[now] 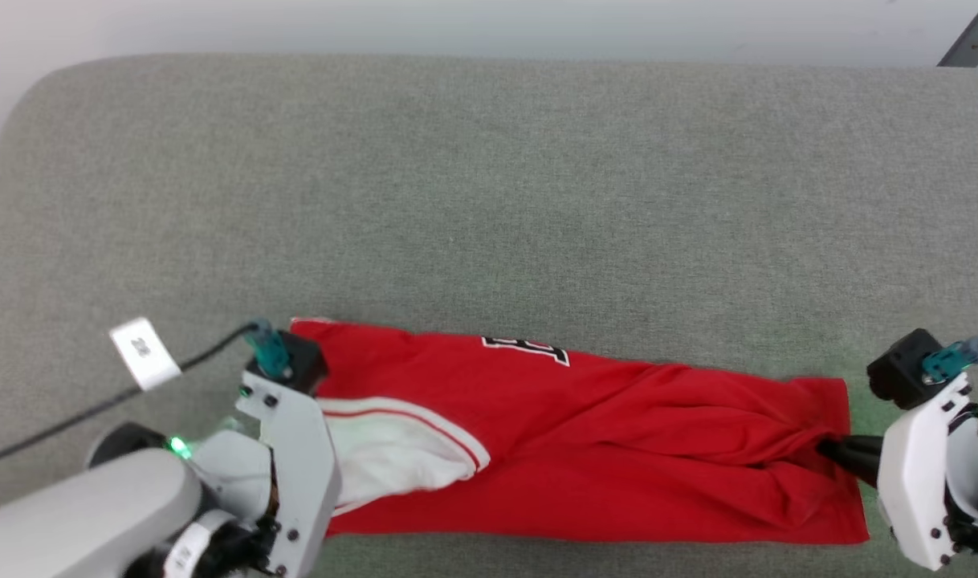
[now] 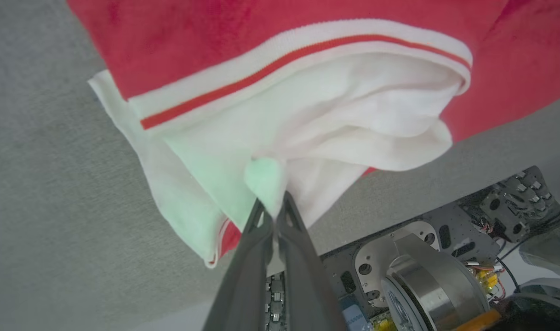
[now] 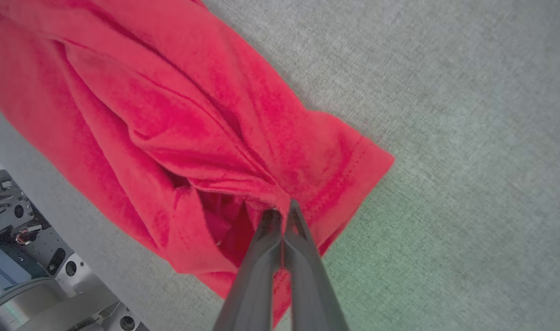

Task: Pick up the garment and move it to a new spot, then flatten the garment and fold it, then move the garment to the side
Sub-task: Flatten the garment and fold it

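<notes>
One garment (image 1: pixel 617 433), a red jersey, lies stretched sideways across the near part of your grey worktop (image 1: pixel 489 201), with one white sleeve (image 2: pixel 307 119) showing at its left end. Two grippers hold it. Your left gripper (image 2: pixel 271 209) pinches a fold of the sleeve cloth, and your right gripper (image 3: pixel 281 212) is clamped on the red hem at the opposite end. One paper tag (image 1: pixel 144 351) sits on the left arm's cable (image 1: pixel 95 405).

Red garment (image 1: pixel 617 433) lies stretched lengthwise along the near edge of the grey tabletop (image 1: pixel 489 201), folded over and creased. Its white sleeve (image 1: pixel 393 457), edged in red-and-white trim, sits at the left end. Black-white lettering (image 1: pixel 527 348) shows at the far fold, and the hem (image 1: pixel 844 409) is bunched at the right.
</notes>
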{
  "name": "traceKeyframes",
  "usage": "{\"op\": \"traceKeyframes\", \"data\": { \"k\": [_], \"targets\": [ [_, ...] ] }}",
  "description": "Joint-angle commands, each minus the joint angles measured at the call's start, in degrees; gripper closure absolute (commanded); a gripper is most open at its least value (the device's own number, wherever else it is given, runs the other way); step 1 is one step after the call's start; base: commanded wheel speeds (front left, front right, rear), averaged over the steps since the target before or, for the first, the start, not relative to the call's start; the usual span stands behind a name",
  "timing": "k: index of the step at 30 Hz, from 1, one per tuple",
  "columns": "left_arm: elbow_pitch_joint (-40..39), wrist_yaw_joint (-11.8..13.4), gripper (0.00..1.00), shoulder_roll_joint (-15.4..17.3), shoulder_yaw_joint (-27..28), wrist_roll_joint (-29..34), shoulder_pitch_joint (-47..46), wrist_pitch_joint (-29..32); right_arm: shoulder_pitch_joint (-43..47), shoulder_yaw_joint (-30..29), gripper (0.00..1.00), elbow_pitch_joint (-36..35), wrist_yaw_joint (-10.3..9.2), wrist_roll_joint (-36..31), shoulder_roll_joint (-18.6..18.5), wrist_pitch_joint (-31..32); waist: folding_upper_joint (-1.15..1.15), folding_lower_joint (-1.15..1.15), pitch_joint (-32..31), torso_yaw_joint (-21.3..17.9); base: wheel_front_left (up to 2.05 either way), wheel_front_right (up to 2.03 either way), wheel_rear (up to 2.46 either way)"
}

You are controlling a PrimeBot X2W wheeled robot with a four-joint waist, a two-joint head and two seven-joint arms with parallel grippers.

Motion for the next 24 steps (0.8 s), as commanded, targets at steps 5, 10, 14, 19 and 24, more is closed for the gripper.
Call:
{"op": "traceKeyframes", "data": {
  "k": [5,10,14,19,24],
  "targets": [
    [5.7,-2.2,1.00,-2.4,-0.3,-1.2,2.8,-2.4,0.6,0.9,1.00,1.8,-0.10,0.3,2.4,1.4,0.00,0.00,0.1,-0.5,0.00,0.00,0.00],
    [9.0,-3.6,1.00,-3.5,-0.3,-1.7,3.5,-3.4,-0.3,0.9,1.00,3.5,-0.10,0.7,4.1,2.7,0.00,0.00,-0.3,-0.9,0.00,0.00,0.00],
    [10.4,-5.3,0.59,-4.2,0.2,-1.3,3.5,-5.2,-1.0,0.3,0.97,4.8,-0.10,1.1,5.6,3.5,0.00,0.00,-0.6,-1.0,0.00,0.00,0.00],
    [9.7,-4.9,0.00,-3.6,0.6,-0.8,3.4,-6.3,-0.6,-1.7,0.00,6.1,-0.10,1.9,6.6,4.5,0.00,0.00,-1.6,-0.7,0.00,0.00,0.00],
    [7.0,-4.0,0.00,-2.2,1.3,-0.8,3.9,-7.4,0.9,-4.5,0.00,6.6,-0.09,2.9,7.8,6.5,0.00,0.00,-3.1,-0.3,0.00,0.00,0.00]
  ]
}}
